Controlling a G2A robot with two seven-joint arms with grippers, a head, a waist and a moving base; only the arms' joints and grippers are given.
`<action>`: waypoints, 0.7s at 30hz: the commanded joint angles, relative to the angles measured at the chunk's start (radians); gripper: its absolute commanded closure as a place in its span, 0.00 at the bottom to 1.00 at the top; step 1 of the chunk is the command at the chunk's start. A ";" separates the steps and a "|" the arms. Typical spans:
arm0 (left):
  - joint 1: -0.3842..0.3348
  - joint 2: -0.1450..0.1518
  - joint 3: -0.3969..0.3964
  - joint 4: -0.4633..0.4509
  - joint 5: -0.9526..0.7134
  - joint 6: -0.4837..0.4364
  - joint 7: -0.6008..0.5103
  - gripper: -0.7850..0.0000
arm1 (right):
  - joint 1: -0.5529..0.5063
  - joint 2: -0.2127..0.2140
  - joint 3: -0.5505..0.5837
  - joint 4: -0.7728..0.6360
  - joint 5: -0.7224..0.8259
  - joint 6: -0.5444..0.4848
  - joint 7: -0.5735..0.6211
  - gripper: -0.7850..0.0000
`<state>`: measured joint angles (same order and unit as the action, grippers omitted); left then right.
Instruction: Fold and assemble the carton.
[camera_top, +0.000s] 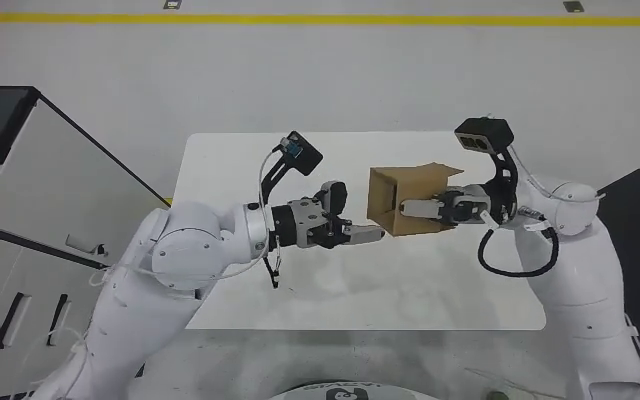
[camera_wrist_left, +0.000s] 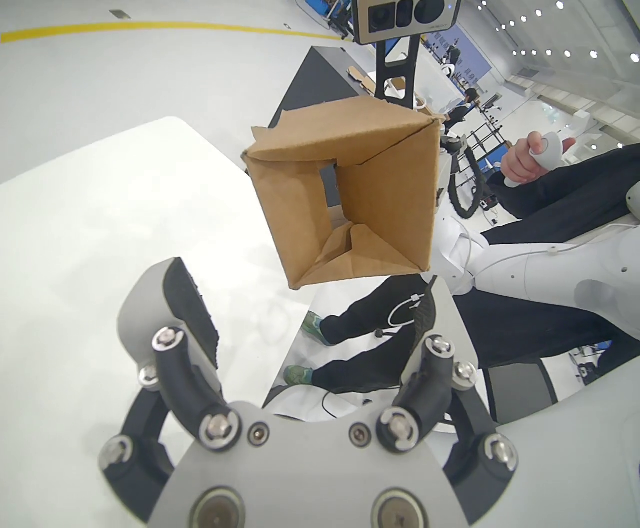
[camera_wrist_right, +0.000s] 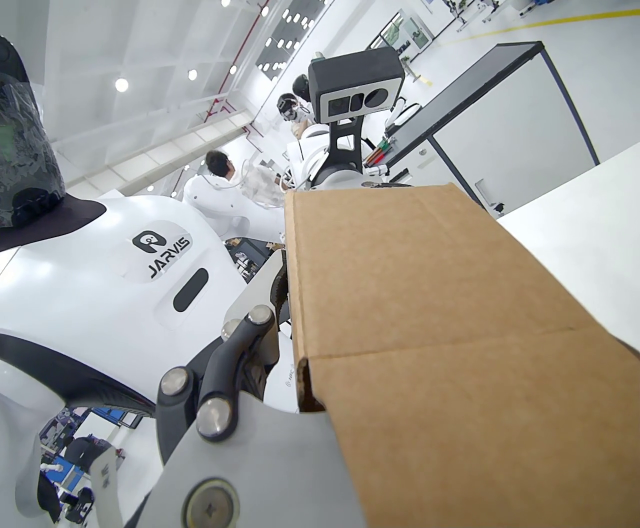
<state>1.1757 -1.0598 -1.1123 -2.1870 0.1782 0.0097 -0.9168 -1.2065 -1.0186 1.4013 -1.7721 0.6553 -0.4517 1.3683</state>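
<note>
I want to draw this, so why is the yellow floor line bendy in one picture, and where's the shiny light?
Left wrist view: the wide lens bends the yellow floor line. Top view: it looks straight, with even light on the table. Right wrist view: ceiling lamps glare as bright dots past the carton.

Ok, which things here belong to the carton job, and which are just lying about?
Part of the job:
carton, gripped by the right pincer
left pincer, open, close to the carton but not touching it

Just around:
white table
dark-framed cabinet beside the table
yellow floor line
</note>
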 joint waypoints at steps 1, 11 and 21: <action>-0.007 0.000 0.004 0.003 0.006 0.012 -0.006 0.00 | 0.002 0.000 -0.009 0.005 -0.006 -0.001 -0.001 1.00; 0.010 -0.003 0.013 0.026 -0.037 0.022 0.014 0.00 | -0.007 -0.001 -0.026 0.006 -0.037 -0.001 -0.034 1.00; -0.009 -0.004 0.012 0.071 -0.149 0.041 -0.035 0.00 | -0.006 -0.004 -0.051 0.029 -0.036 -0.042 -0.047 1.00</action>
<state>1.1696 -1.0635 -1.1035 -2.1180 0.0268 0.0434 -0.9519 -1.2134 -1.0220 1.3523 -1.7442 0.6178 -0.4916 1.3204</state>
